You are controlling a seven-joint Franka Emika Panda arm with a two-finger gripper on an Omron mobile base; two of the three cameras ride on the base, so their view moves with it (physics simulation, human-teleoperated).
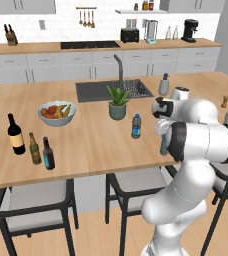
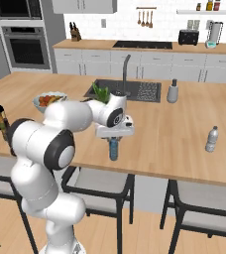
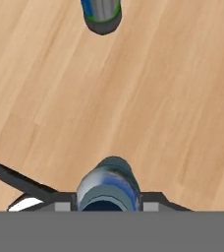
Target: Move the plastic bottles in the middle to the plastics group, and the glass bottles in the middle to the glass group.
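My gripper is shut on a blue water bottle near the counter's front edge. In the hand view that bottle sits between my fingertips, its dark cap toward the camera. The second blue water bottle stands upright mid-counter and also shows at the hand view's top edge. The slim dark glass bottle with a blue label stands at the far left beside the olive-green bottle and the cream-labelled wine bottle. The pale clear-grey plastic bottle stands at the right.
A fruit bowl and a potted plant stand before the sink. A grey soap dispenser and brown shakers are at the right. Stools line the counter's front.
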